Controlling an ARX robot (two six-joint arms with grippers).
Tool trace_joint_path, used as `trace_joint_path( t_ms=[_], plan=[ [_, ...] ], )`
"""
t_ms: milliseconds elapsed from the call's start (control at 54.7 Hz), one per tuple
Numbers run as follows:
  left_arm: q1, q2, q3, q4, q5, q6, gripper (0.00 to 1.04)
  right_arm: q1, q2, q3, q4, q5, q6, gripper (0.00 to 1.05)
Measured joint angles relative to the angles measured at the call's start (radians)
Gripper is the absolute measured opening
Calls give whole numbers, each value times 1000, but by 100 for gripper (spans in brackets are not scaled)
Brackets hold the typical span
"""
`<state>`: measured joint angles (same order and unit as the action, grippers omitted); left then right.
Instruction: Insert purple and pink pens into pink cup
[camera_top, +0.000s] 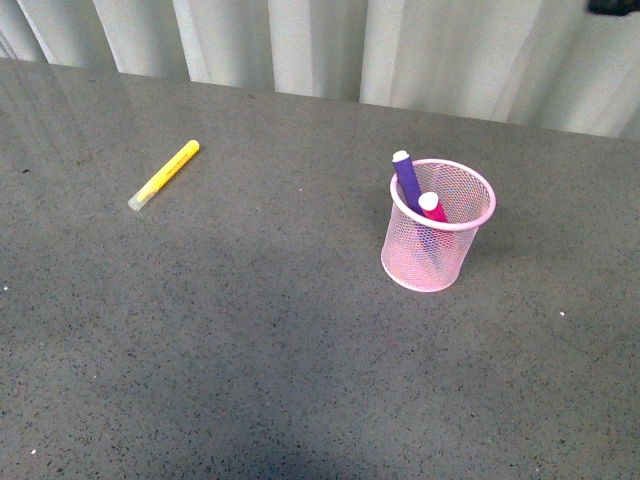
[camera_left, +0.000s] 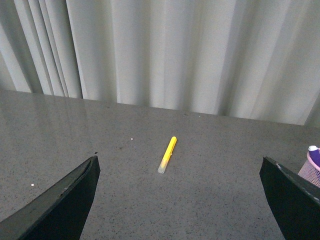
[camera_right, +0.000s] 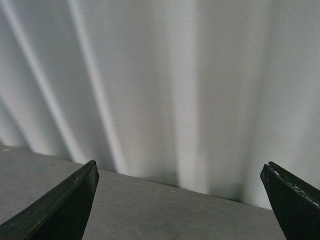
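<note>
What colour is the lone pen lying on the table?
Yellow, with a pale see-through cap; the yellow pen shows best in the front view.

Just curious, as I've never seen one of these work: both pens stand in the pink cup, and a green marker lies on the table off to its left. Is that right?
Nearly. The marker is yellow, not green, as the front view shows. The purple pen and pink pen do stand in the cup.

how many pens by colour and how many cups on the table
purple pen: 1, standing in the pink cup
pink pen: 1, also in the cup
yellow pen: 1, lying on the table, apart from the cup
pink cup: 1
total: 4 things, 3 pens and 1 cup
</note>
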<state>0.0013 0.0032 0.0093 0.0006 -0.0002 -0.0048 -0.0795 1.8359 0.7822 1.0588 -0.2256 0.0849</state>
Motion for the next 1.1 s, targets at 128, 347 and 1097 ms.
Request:
trace_joint_path(
  t_ms=[128,347,1097],
  plan=[
    [0,0,0,0,0,0,98,-101,-161,-60,-123,35,-79,98],
    [0,0,0,0,0,0,98,-276,-509,-199,-318,-56,-136,98],
    [0,0,0,0,0,0,98,-137,-1244,-670,-589,20,-95,4]
  ],
)
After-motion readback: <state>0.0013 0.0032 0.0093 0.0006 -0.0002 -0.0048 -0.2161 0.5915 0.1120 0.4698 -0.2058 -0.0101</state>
